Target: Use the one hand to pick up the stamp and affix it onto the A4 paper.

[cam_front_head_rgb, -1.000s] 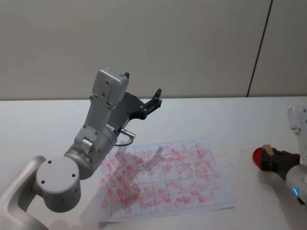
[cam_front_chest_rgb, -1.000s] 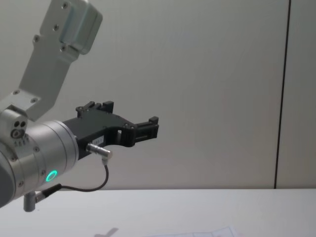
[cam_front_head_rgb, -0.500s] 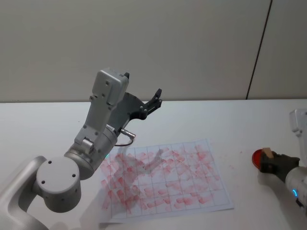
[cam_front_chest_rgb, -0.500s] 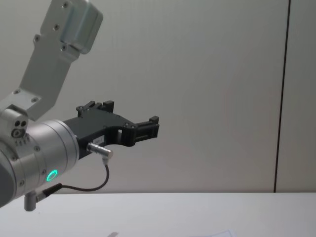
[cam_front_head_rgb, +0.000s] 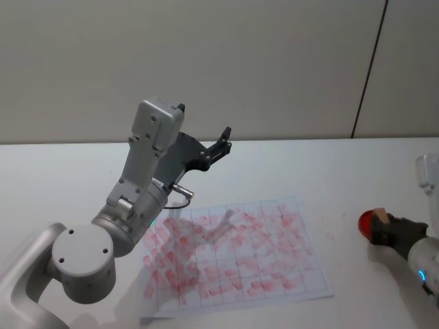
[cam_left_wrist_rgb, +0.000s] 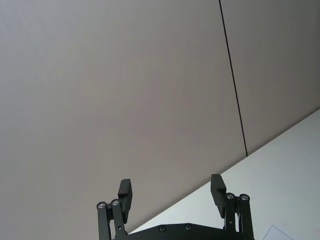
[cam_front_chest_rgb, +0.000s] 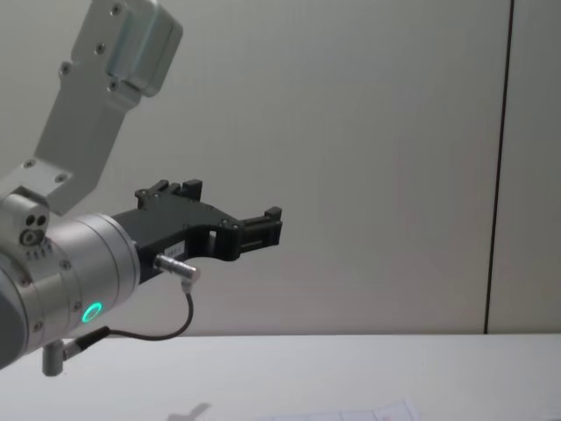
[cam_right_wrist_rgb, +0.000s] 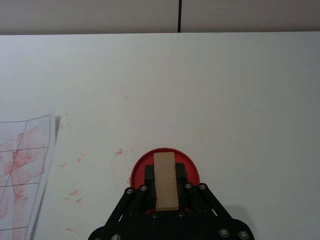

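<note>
The stamp (cam_right_wrist_rgb: 165,180), a pale wooden block, is sitting clamped between the two black fingers (cam_right_wrist_rgb: 149,173) of the right tool (cam_right_wrist_rgb: 165,175), which is closing narrowly on its sides. In the right wrist view it is standing directly over a round red ink pad (cam_right_wrist_rgb: 165,151); whether its underside is touching the pad cannot be told. From the head view the stamp (cam_front_head_rgb: 381,215) and right tool (cam_front_head_rgb: 392,230) are lying at the far right of the white table (cam_front_head_rgb: 309,171), with the ink pad (cam_front_head_rgb: 367,223) just beside them towards the paper.

The A4 paper (cam_front_head_rgb: 233,257) is lying flat on the table, well apart from the stamp, ruled in a grid and covered with red smudged prints. A few red specks are marking the table between pad and paper.

The left tool (cam_left_wrist_rgb: 171,190) is hanging raised above the far edge of the paper, its fingers spread wide and gripping nothing, pointing towards the wall (cam_front_chest_rgb: 377,132).
</note>
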Controlling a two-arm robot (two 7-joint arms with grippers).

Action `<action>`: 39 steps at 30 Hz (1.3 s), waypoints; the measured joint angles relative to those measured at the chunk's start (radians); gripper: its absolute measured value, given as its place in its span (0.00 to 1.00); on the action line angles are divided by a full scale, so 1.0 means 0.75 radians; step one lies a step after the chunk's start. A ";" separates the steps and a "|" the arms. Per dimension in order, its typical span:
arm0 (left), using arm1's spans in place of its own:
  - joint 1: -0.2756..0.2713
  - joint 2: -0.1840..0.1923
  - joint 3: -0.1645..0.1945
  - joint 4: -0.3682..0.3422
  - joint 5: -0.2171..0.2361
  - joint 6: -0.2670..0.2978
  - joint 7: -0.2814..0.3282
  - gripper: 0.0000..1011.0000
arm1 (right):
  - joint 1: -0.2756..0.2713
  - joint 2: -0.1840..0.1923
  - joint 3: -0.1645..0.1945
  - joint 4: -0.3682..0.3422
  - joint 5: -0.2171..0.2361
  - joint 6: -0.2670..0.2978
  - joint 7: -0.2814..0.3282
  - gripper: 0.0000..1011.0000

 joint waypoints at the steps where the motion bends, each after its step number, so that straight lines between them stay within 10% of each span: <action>1: 0.000 0.000 0.000 0.000 0.000 0.000 0.000 0.99 | 0.000 0.000 -0.001 -0.007 -0.001 -0.001 0.001 0.22; 20: 0.000 0.000 0.000 0.000 0.000 0.000 0.000 0.99 | 0.050 -0.029 -0.029 -0.224 -0.096 0.025 0.063 0.22; 39: 0.000 0.000 0.000 0.000 0.000 0.000 0.000 0.99 | 0.180 -0.173 -0.140 -0.047 -0.224 0.136 0.165 0.22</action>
